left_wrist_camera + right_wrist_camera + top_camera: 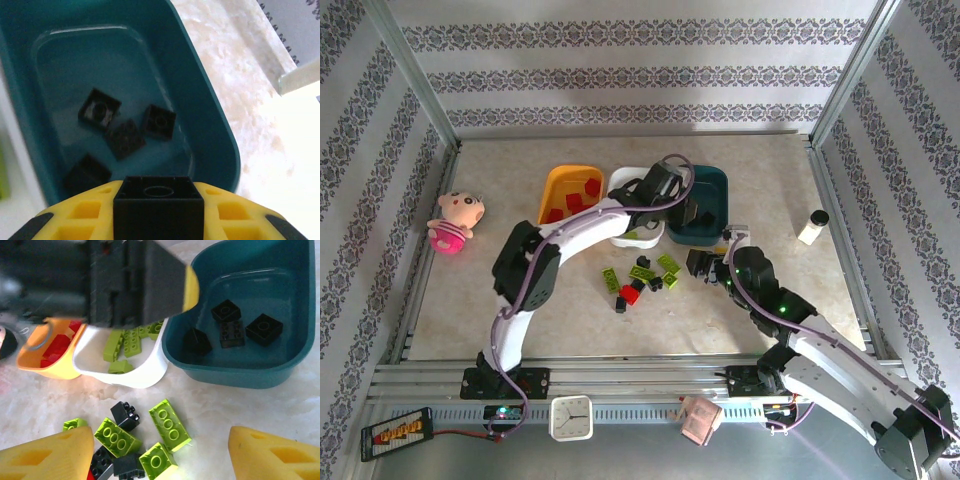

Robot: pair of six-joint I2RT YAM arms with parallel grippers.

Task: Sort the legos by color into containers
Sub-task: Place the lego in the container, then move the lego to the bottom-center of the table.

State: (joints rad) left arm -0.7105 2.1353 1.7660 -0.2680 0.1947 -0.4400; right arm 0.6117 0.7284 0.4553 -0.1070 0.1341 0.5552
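Left fingers (80,217) clamped tight on a black brick (159,210), over the teal tray (212,130). Right fingers (50,455) spread wide, empty, above loose bricks (169,424) on the desk (260,405).

A pink plush doll (455,222) lies at the left edge of the beige marbled counter (800,300). A small white bottle (812,228) with a black cap stands upright at the right. A white square clock (571,417) sits on the near rail.
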